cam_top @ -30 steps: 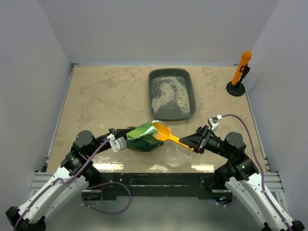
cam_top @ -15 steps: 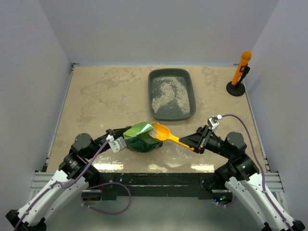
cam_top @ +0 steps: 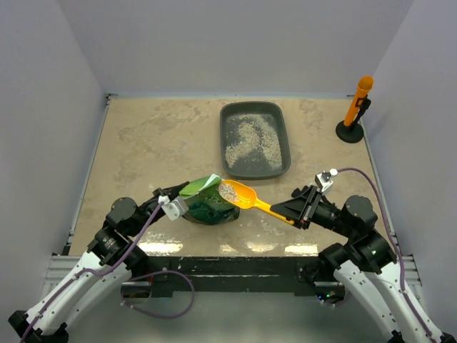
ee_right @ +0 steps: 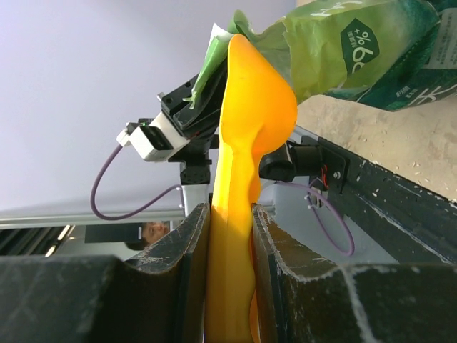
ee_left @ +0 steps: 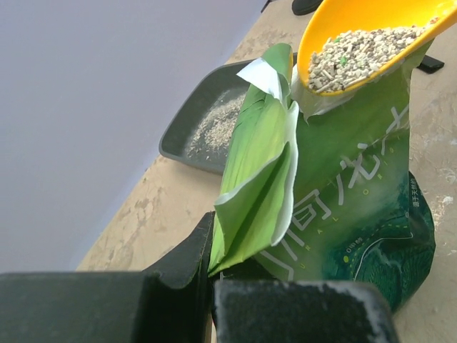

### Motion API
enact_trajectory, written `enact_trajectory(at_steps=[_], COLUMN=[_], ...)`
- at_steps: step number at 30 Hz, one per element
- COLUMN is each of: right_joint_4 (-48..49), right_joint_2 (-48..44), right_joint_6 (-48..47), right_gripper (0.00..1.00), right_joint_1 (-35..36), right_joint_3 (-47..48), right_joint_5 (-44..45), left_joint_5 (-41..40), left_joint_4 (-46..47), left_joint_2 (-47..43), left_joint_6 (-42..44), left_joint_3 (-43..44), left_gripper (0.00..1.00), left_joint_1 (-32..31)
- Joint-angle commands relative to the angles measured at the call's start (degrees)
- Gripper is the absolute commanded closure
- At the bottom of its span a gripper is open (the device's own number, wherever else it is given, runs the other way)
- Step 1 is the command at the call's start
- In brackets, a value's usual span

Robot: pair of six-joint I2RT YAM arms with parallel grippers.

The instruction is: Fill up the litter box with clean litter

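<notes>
We note the left gripper [cam_top: 171, 203] pinched tight on the folded top edge of the green bag [cam_top: 208, 204], holding its mouth up; in the left wrist view the fingers [ee_left: 187, 261] meet on the pale inner fold of that flap. The bag stands on the beige tabletop [cam_top: 157, 143] near the front edge, between the two arms. The right gripper [cam_top: 294, 211] is closed partway around the handle of an orange scoop [cam_top: 246, 196], its fingers [ee_right: 187, 257] pressed to either side of the handle in the right wrist view. The scoop bowl sits at the bag's open mouth and carries a load of clean litter [ee_left: 360, 56], pale granules heaped in it. The litter box [cam_top: 255, 139] lies farther back on the table, well apart from the bag, with a thin scatter of granules across its floor. An orange tool on a black stand [cam_top: 355, 111] sits at the far right corner. A few loose granules lie on the tabletop near the scoop.
</notes>
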Motion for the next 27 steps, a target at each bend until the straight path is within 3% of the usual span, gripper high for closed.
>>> enact_trajectory(at_steps=[1,16,27], right_joint_4=[-5.0,-2.6,8.6], right_joint_2=[-0.9,-10.9,-8.1], right_joint_6=[-1.8,7.7,12.3], right_gripper=[1.0,1.0,1.0], right_joint_1=[0.2,0.2,0.2], right_joint_3=[2.8,-2.7,-2.5], right_joint_5=[2.2,9.6,16.5], left_joint_5=[-6.2,-3.5,-0.7], left_joint_4=[3.0,5.2,6.6], left_joint_2=[-2.0,-5.9,-3.8], left_joint_6=[1.3,0.0,-1.2], left_joint_3=[0.2,-2.2,-2.5], left_gripper=[1.0,1.0,1.0], left_joint_1=[1.1,1.1,1.1])
